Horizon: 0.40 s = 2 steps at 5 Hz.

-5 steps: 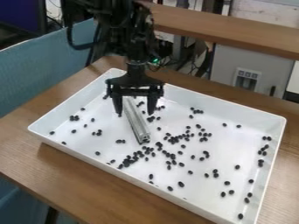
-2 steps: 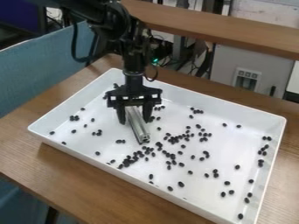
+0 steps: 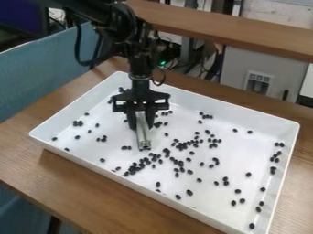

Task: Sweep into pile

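1. The job looks barely started: many black beans (image 3: 174, 161) lie spread out in the white tray (image 3: 235, 148), with a loose bunch near the middle but no neat pile
2. The gripper (image 3: 142, 122) has its fingers drawn in on a metal bar (image 3: 143, 136), which is in the tray, its near end by the bunch
3. The beans by the walls and corners need to be pushed in
4. The fingers hide the bar's top part, so maybe the grip is firm; the arm covers some of the back wall
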Motion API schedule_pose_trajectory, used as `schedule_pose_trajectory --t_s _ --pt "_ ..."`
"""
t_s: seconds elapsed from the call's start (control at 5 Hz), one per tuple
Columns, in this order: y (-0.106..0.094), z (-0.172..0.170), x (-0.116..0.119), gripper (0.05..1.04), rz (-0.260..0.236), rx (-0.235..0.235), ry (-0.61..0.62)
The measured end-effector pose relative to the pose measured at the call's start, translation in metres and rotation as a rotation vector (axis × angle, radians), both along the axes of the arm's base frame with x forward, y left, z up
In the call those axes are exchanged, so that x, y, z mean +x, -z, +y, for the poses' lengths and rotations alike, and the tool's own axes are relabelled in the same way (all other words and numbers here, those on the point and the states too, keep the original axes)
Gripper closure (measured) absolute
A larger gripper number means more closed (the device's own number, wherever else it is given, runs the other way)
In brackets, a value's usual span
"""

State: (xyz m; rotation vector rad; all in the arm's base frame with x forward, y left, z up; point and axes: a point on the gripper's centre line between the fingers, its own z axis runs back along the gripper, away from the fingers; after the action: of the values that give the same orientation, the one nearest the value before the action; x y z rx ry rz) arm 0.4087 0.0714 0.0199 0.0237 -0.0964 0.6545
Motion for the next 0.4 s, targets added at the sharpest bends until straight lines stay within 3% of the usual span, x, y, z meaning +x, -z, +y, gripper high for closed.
schedule_pose_trajectory --t_s 0.2,0.4 --pt "-0.013 0.001 -0.007 0.695 0.059 -0.008 0.15" --pt "-0.039 0.021 -0.018 0.695 0.12 0.032 0.376"
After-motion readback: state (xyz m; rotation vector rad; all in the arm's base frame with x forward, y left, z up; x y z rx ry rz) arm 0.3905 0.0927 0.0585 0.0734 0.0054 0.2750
